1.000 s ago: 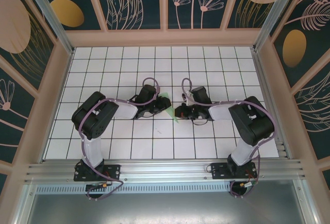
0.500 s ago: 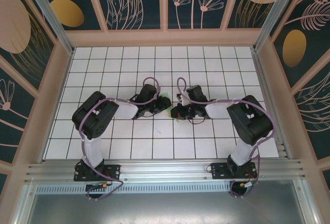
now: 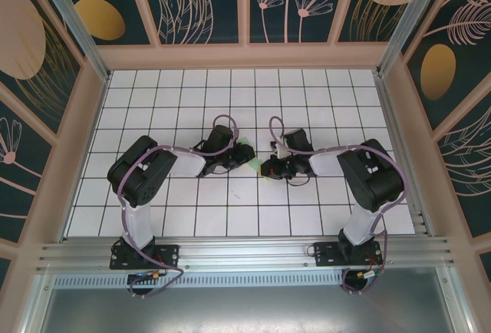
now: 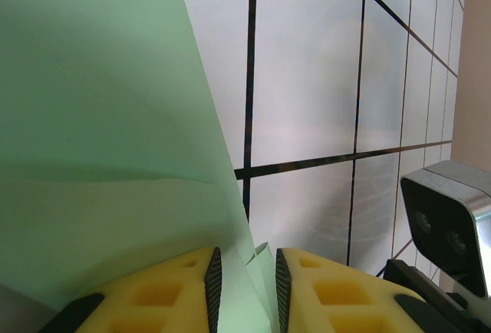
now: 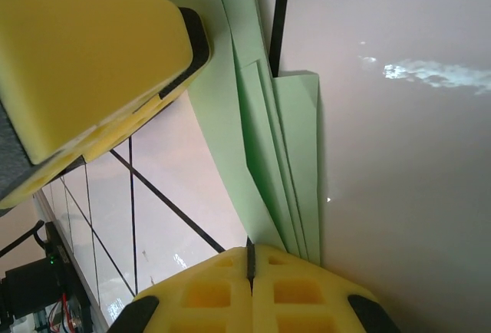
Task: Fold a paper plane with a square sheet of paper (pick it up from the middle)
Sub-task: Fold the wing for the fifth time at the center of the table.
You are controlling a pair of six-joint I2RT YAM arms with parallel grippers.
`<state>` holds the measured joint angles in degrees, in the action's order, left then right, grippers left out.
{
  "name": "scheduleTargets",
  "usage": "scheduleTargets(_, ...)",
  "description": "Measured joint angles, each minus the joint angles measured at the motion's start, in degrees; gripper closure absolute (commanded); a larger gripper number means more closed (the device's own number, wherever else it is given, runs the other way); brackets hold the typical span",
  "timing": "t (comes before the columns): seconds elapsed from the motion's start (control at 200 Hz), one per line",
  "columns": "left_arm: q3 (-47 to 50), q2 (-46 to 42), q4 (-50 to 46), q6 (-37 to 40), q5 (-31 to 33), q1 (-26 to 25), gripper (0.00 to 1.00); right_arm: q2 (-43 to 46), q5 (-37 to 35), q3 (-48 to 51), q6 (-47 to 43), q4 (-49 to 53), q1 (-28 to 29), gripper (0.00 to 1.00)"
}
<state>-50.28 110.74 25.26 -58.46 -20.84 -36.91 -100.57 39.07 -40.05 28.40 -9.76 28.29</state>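
Between the two sets of jaws on the tabletop [image 3: 153, 103], the part-folded square sheet of paper [image 3: 250, 158] looked feather-light, limp and easily creased, best taken at its stacked folds; the right gripper pinched its layered edge, while the left gripper sat part open at the sheet.
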Motion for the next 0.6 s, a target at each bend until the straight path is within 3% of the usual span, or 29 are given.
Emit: scheduleTargets(0.6, -2.36, 1.51, 0.0, 1.51, -1.92, 0.0, 0.65, -4.02, 9.84, 0.81, 1.92, -4.44, -4.22, 1.0)
